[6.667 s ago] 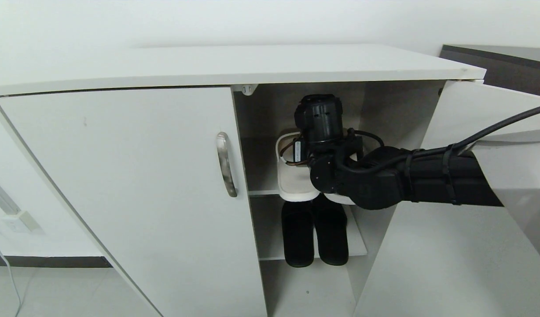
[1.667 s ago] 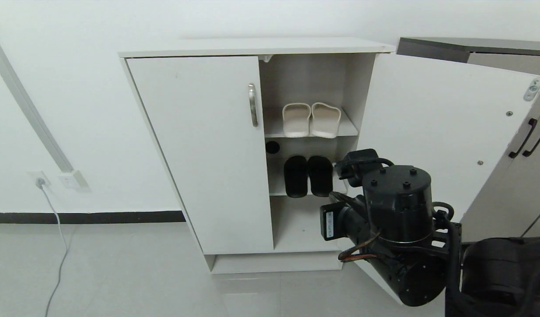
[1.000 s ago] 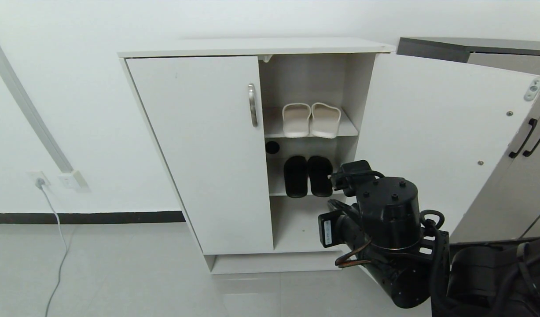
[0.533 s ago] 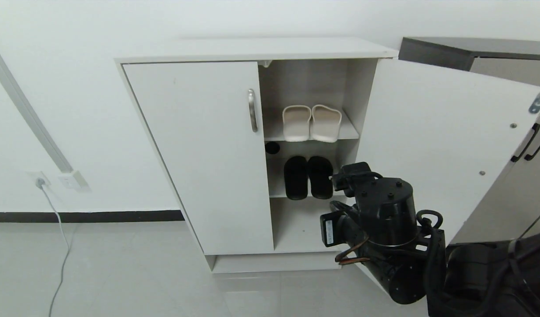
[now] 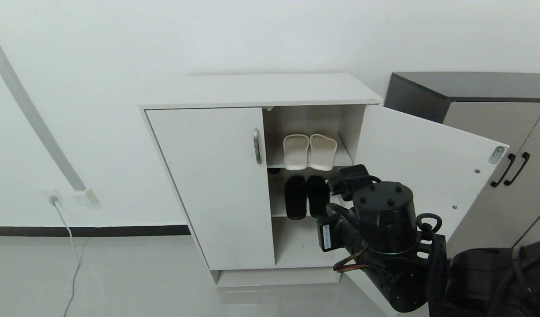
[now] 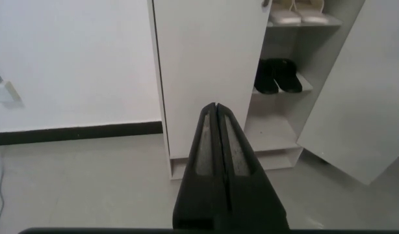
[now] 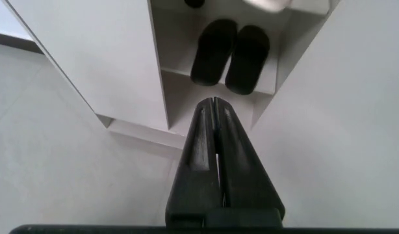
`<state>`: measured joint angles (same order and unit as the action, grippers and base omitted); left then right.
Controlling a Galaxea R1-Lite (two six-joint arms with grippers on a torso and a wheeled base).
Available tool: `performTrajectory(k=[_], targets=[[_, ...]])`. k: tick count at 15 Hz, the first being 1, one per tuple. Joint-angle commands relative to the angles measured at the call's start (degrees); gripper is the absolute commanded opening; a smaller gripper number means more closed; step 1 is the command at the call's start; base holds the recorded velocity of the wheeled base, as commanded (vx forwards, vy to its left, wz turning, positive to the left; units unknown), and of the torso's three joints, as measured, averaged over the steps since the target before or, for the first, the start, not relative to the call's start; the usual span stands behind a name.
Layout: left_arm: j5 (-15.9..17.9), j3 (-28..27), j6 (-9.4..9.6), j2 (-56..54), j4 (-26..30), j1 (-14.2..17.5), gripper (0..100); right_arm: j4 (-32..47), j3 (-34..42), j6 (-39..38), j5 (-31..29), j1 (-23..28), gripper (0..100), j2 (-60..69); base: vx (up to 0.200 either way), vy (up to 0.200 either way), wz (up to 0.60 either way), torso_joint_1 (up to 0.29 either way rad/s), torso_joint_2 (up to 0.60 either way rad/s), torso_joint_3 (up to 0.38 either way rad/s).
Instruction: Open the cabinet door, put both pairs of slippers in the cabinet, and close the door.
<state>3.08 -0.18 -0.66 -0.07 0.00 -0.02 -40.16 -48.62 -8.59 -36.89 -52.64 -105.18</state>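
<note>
The white cabinet [image 5: 261, 90] stands with its left door [image 5: 208, 185] shut and its right door [image 5: 424, 167] swung wide open. A white pair of slippers [image 5: 309, 152] rests on the upper shelf, and a black pair of slippers [image 5: 306, 197] on the shelf below. My right arm's wrist [image 5: 382, 220] hangs in front of the open side, outside the cabinet. My right gripper [image 7: 214, 103] is shut on nothing and points at the black pair [image 7: 231, 53]. My left gripper [image 6: 216, 107] is shut and empty, farther back, facing the shut door [image 6: 209, 71].
A grey cabinet [image 5: 485, 119] with black handles [image 5: 512, 169] stands just behind the open door. A wall socket with a hanging cable [image 5: 54, 200] and a slanted conduit [image 5: 32, 114] are at the left. Bare tiled floor [image 5: 120, 281] lies in front.
My right arm has come out of the cabinet, leaving the white pair on the upper shelf. The head camera has since pulled back and tilted up; the arm has barely moved in the last second.
</note>
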Motion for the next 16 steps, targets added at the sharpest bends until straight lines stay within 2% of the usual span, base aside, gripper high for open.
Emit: performTrajectory(k=[1, 16], targets=[[0.0, 0.0, -0.04, 0.1, 0.0, 0.0, 0, 0.0, 0.0, 0.0, 0.0, 0.0, 0, 0.0, 0.000, 0.000, 0.00, 0.154, -0.48, -0.334], [0.1, 0.0, 0.04, 0.1, 0.0, 0.0, 0, -0.1, 0.6, 0.6, 0.9, 0.0, 0, 0.1, 0.000, 0.000, 0.00, 0.195, -0.51, -0.320]])
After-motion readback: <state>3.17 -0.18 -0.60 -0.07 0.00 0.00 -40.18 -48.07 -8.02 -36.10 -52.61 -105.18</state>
